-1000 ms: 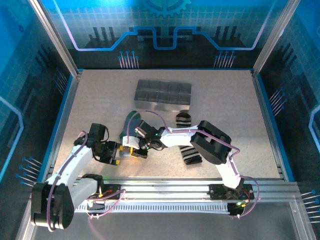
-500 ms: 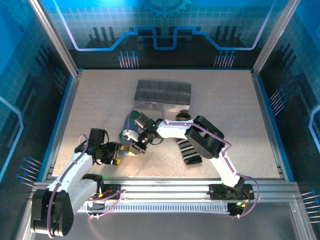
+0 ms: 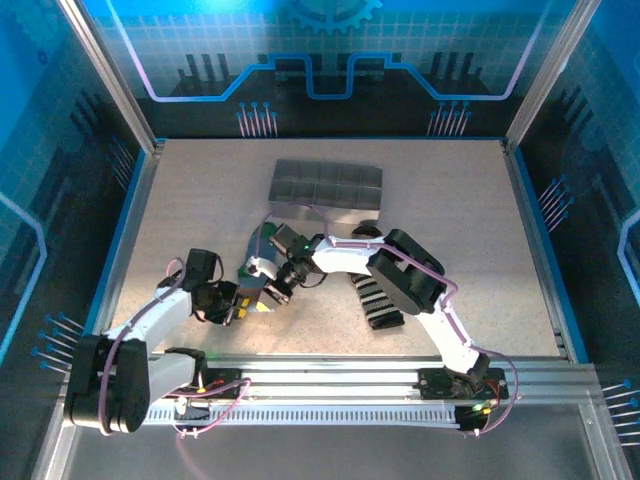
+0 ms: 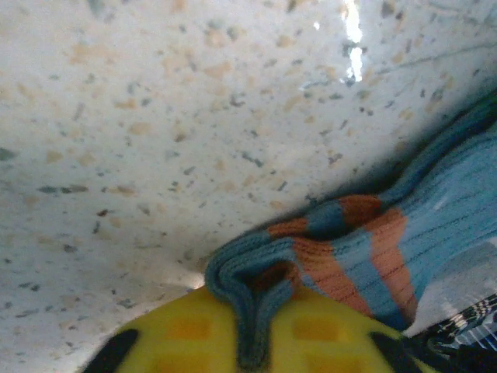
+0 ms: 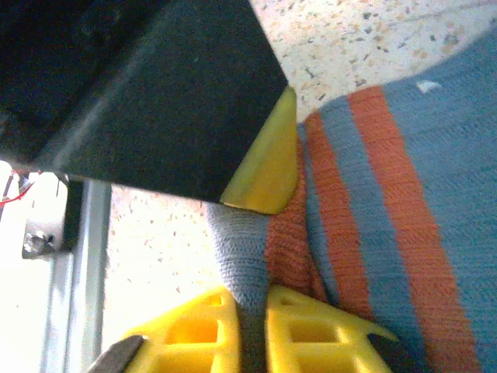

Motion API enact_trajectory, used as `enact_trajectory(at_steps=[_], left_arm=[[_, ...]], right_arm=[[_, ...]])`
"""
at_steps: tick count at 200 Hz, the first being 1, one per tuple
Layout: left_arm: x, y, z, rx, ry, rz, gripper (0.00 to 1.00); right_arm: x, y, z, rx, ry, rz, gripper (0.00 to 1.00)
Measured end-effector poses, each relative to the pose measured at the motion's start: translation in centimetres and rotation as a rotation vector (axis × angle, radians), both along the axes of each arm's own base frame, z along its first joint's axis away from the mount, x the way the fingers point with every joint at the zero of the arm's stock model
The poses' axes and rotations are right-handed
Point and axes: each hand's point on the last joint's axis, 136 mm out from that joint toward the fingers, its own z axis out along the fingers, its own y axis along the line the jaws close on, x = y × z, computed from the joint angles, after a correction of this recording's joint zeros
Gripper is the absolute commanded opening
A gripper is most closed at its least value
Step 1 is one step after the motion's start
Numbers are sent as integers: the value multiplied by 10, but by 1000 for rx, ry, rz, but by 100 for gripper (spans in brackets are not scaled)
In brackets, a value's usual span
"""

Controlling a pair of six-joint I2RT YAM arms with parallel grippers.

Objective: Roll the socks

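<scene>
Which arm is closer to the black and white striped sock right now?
Right. The right arm passes directly over the striped sock, hiding part of it. The left gripper is off to that sock's left, pinching the blue sock.

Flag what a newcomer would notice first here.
At front left, the yellow left fingers and right fingers both pinch a fold of the blue, orange-striped sock. A black-and-white sock lies to their right, and a grey tray sits at the far side.
</scene>
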Motion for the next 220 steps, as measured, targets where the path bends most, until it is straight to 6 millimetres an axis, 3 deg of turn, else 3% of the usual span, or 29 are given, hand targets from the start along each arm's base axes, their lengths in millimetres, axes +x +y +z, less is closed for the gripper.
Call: enact_trajectory(at_steps=[24, 36, 56, 82, 106, 134, 177, 186, 220], left_arm=[[2, -3, 1, -7, 24, -18, 0], [3, -4, 1, -9, 41, -19, 0], [4, -5, 1, -13, 78, -24, 0], [5, -5, 2, -8, 129, -43, 0], [5, -5, 2, -4, 162, -57, 0], [6, -5, 3, -1, 181, -70, 0], [6, -5, 4, 3, 187, -82, 0], [6, -4, 5, 7, 184, -86, 9], [1, 1, 16, 34, 165, -81, 41]], right_arm=[[-4, -14, 7, 29, -207, 8, 56], [-10, -26, 12, 38, -358, 23, 64], [-22, -37, 20, 47, -589, 79, 65], [-23, -22, 31, 56, -869, 160, 64], [-19, -13, 32, 36, -1036, 201, 58], [-3, -10, 5, -55, -1119, 234, 45], [12, -8, -2, -90, -1108, 196, 5], [13, -7, 0, -90, -1095, 186, 0], [13, -6, 2, -78, -1001, 168, 0]])
